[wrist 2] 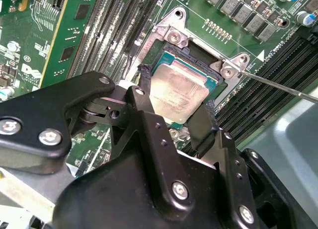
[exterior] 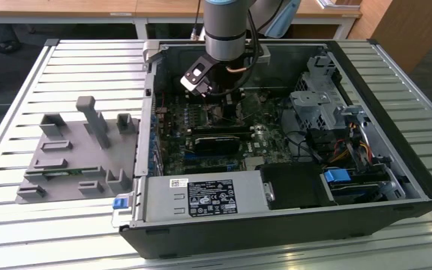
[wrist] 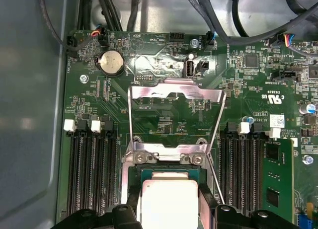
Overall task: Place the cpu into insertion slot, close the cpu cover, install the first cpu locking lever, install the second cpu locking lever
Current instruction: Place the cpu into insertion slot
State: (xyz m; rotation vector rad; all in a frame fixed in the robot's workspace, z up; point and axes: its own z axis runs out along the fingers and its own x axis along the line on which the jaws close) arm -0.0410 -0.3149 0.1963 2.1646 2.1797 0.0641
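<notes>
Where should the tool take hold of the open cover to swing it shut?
The far bar of the cover, opposite its hinge at the socket, pinched across the thin metal from beyond that bar. Swung open, the cover leaves that bar free, and it likely gives most leverage.

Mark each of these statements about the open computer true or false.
1. The cpu lies at the insertion slot. True.
2. The cpu cover is shut over the cpu. False: it stands swung open, off the slot.
3. The end effector hangs over the grey fixture outside the case. False: it is inside the computer case, at the cpu.
4. Long memory slots lie on both sides of the insertion slot. True.
</notes>
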